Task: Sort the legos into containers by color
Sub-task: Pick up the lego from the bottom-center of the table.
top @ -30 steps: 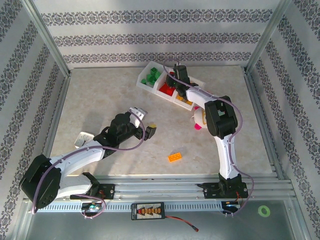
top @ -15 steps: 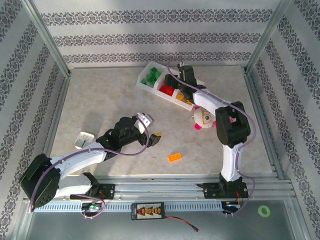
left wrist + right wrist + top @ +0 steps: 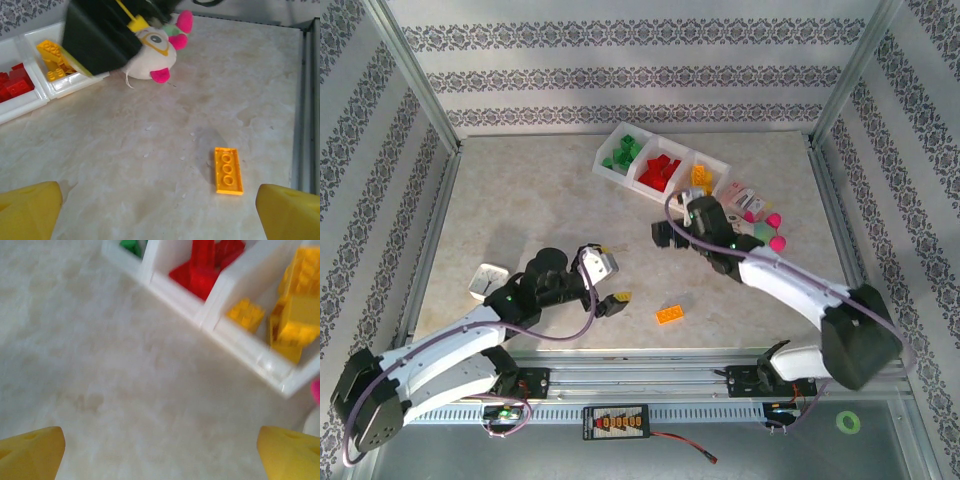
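**Left pincer (image 3: 610, 280) and right pincer (image 3: 670, 228) both spread; one orange brick (image 3: 670, 314) loose on the table (image 3: 520, 200)**

Left pincer: fingers wide apart, nothing between them. It hangs well above the near middle of the table. In the left wrist view the yellow fingertips (image 3: 27, 210) sit in the two lower corners. The orange brick (image 3: 228, 170) lies flat ahead of them with its hollow underside up, closer to the right-hand tip and touching neither.

Right pincer: also spread and empty. It hovers over bare table on the near side of the tray (image 3: 616, 176). Its wrist view is blurred; yellow fingertips (image 3: 30, 450) show at both lower corners, with the tray wall (image 3: 210, 310) beyond.

Tray: far side of the table, set at an angle, three compartments in a row.
- Left compartment: green bricks (image 3: 623, 153).
- Middle compartment: red bricks (image 3: 660, 172).
- Right compartment: orange and yellow bricks (image 3: 702, 178).

The loose orange brick is well apart from the tray, between the two arms and near the front rail.

Other items: a soft toy (image 3: 150, 57), white with pink bits, lies beside the tray's orange end. A small white box (image 3: 487, 280) sits by the left arm.
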